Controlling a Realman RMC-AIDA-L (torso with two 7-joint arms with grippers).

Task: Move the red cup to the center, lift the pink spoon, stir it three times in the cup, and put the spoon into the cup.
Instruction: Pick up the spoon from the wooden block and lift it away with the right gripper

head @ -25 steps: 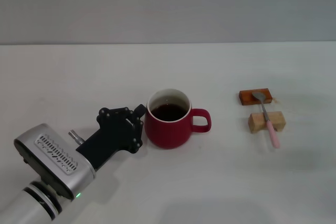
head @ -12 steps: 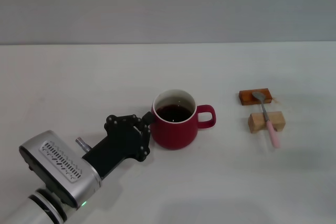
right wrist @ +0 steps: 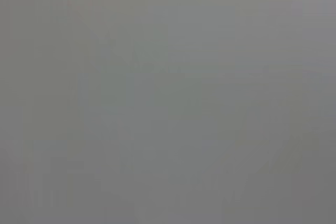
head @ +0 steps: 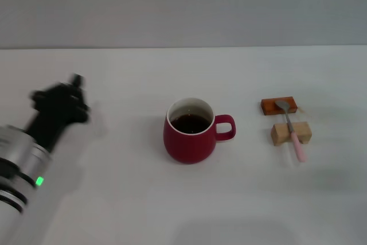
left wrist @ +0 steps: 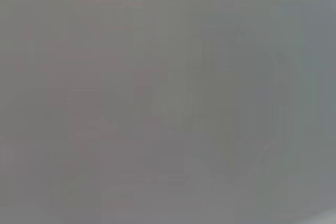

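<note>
One table [head: 172, 210], white, filling the head view up to a grey wall [head: 183, 4].

One arm in view: the left arm, entering from the near left corner, silver casing with a green light, ending in the black left gripper [head: 69, 93]. The gripper is smeared in the head view; cannot tell whether its fingers are apart or together. It holds nothing that shows. The right arm is out of the head view. Both wrist views give only a flat grey field.

One cup [head: 189, 133], dark red, white inside, upright near the table's middle. Handle points toward the robot's right. Contents: dark liquid, level a little below the rim; nothing else in it.

Cup vs. gripper: cup lies well apart from the left gripper, to its right and slightly nearer the robot. Bare table between them, no contact.

Two small blocks, right of the cup: one pale wood block [head: 291, 133], one red-brown block [head: 278, 106] just behind it.

One spoon [head: 291, 130], lying across both blocks: grey bowl on the red-brown block, neck over the wood block, pink handle sticking out above the table on the near side. Spoon is apart from the cup, beyond the handle side, and far from the gripper.
</note>
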